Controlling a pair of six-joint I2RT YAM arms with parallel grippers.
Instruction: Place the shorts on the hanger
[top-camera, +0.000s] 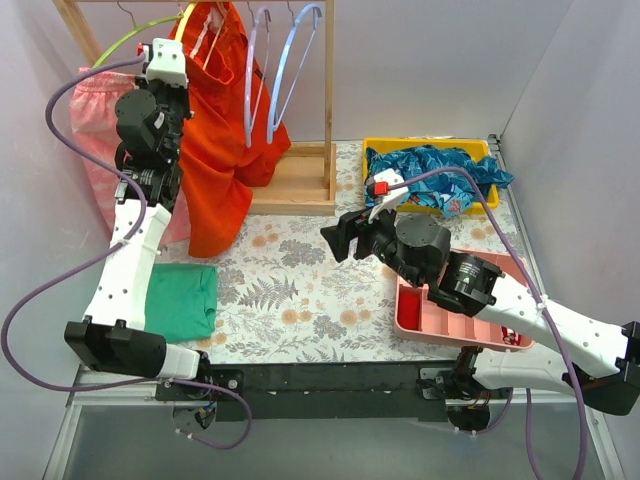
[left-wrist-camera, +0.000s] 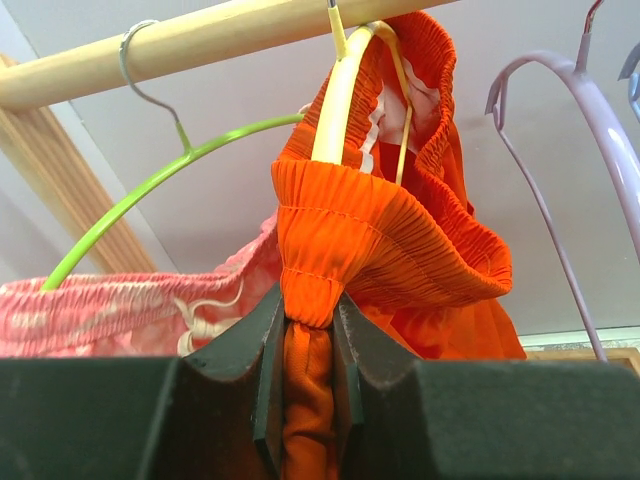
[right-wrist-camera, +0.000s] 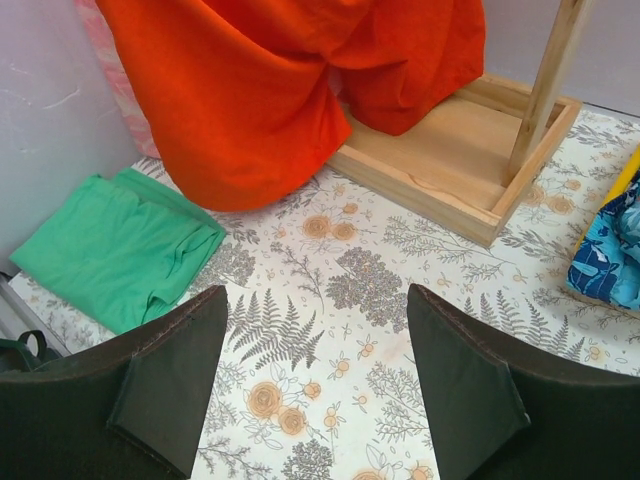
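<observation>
Cloth printed with ferns and orange flowers is covering the table, where a wooden rack is standing at the back left. The red-orange shorts are hanging from the rack's rail, their gathered waistband draping over the yellow hanger and their legs reaching down to the rack's base. Pink patterned shorts are hanging beside them on a green hanger, largely hiding behind the left arm in the overhead view.

A yellow bin at the back right is holding a crumpled blue patterned cloth. A pink tray is lying half under the right arm, its contents impossible to make out. A folded green cloth is resting at the near left. A lilac and a light blue hanger are dangling to the right of the red-orange pair.

The left gripper is pinching a bunched fold of the waistband just below the yellow hanger. The right gripper is hovering above mid-table, fingers spread wide and holding nothing, well apart from the garment.
</observation>
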